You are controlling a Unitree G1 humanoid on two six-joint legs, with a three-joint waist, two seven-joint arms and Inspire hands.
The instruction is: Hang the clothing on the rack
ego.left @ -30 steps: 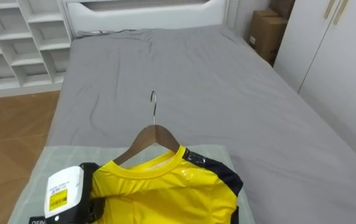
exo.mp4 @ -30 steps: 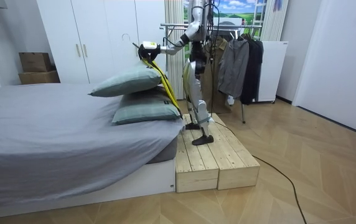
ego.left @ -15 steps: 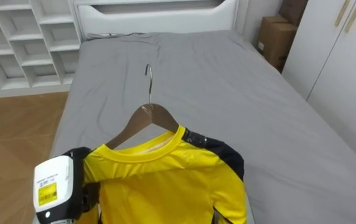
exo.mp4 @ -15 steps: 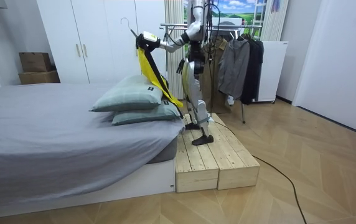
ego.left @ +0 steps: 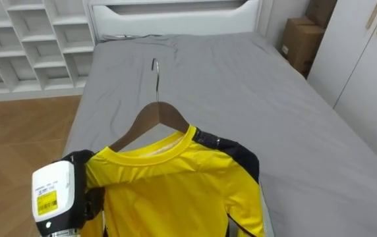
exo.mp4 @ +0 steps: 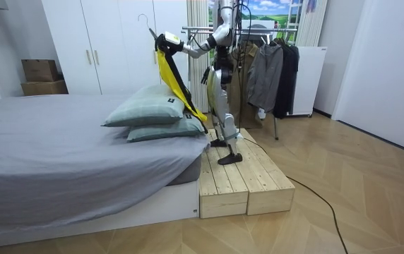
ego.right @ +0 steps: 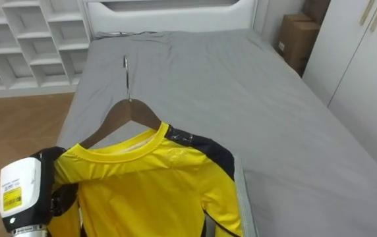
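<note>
A yellow shirt (ego.left: pixel 175 191) with dark shoulder trim hangs on a wooden hanger (ego.left: pixel 157 115) whose metal hook (ego.left: pixel 154 69) points up and away from me. My left hand (ego.left: pixel 86 197) is shut on the hanger's left end through the shirt's shoulder. In the room view the left hand (exo.mp4: pixel 165 41) is raised at about chest height and the yellow shirt (exo.mp4: pixel 170 74) drapes down over the pillows (exo.mp4: pixel 152 106). I stand on a wooden platform (exo.mp4: pixel 237 176) at the bed's end. My right hand (exo.mp4: pixel 205 77) hangs by my body.
The grey bed (ego.left: pixel 241 99) stretches ahead. White shelves (ego.left: pixel 30 39) stand far left, cardboard boxes (ego.left: pixel 304 46) and a white wardrobe (ego.left: pixel 366 59) on the right. Behind me a clothes rack (exo.mp4: pixel 258 32) holds dark garments (exo.mp4: pixel 272 74).
My left hand has lifted the hanger and shirt a little higher above the pillows. The view has shifted a little with it.
</note>
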